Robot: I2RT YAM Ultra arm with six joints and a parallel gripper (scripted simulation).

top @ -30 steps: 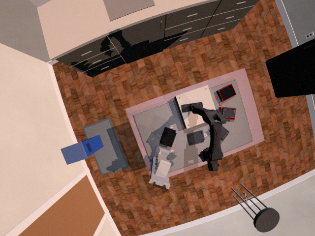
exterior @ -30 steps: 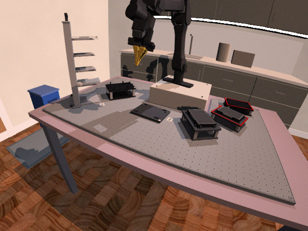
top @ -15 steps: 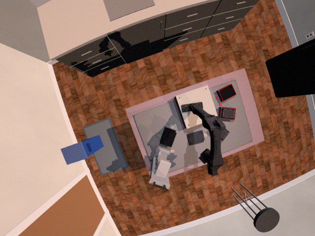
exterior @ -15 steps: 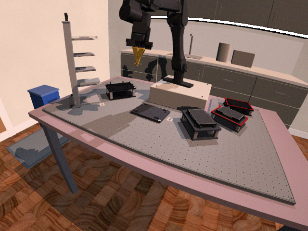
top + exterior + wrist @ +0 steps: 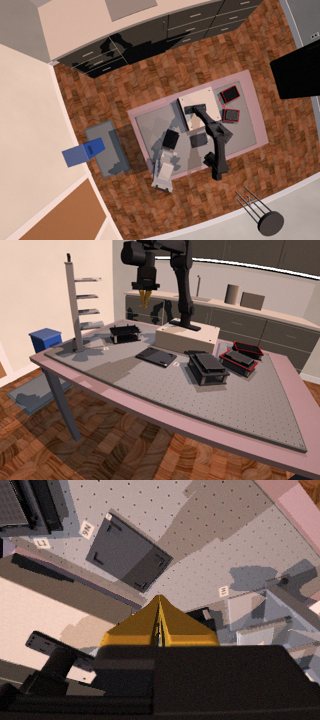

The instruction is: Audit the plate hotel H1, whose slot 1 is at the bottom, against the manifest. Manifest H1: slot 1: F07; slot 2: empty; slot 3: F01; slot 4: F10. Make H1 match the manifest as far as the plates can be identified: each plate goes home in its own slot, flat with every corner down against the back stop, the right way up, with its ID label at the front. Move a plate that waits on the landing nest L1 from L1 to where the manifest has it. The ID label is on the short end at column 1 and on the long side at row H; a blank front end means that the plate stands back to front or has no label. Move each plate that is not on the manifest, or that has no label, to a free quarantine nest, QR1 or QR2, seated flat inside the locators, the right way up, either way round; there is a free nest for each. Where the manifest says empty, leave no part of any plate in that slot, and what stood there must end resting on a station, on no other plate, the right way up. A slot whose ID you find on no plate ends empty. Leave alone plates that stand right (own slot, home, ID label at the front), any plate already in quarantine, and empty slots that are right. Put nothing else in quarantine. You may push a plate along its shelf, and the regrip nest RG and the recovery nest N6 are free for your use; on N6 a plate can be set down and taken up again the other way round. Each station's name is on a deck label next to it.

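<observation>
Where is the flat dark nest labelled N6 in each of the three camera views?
Top: N6 nest lies mid-deck, just below the beige pedestal, partly under the arm.
Exterior: N6 nest lies flat at centre, in front of the pedestal, its label at its right corner.
Wrist: N6 nest sits upper left of centre, above the shut claw.
Shared landmark: the beige pedestal carrying the arm.

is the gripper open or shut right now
Shut, holding nothing. The gripper hangs high above the table, its yellow fingers pressed together into one point.
</observation>
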